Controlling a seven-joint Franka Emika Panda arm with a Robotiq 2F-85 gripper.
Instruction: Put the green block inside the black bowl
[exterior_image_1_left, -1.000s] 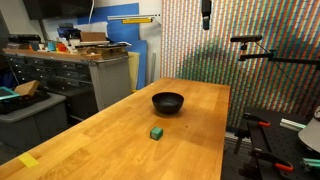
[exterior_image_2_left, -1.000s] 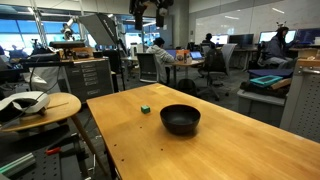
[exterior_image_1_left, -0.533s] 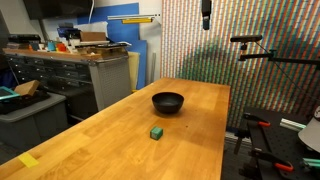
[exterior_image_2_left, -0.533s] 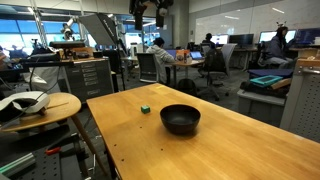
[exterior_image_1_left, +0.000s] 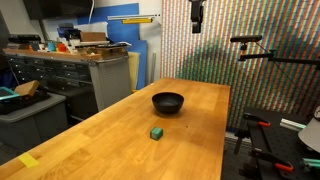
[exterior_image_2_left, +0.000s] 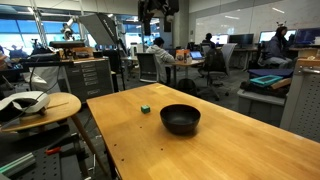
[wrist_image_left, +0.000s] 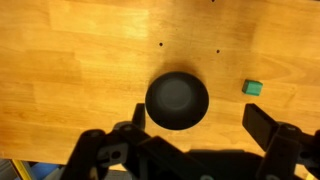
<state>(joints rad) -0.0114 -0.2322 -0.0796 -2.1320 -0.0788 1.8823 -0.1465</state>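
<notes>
While our pincer (wrist_image_left: 195, 116) hangs high, spread wide and empty, we see the green block (wrist_image_left: 253, 88) on the counter (wrist_image_left: 60, 60) near the black bowl (wrist_image_left: 177, 99); descent, grasp and transfer all remain.

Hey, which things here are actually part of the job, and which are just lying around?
For the job:
green block
black bowl
gripper, open, high above the wooden table

Just lying about:
yellow tape at the table's corner
drawer cabinet
round side table
</notes>
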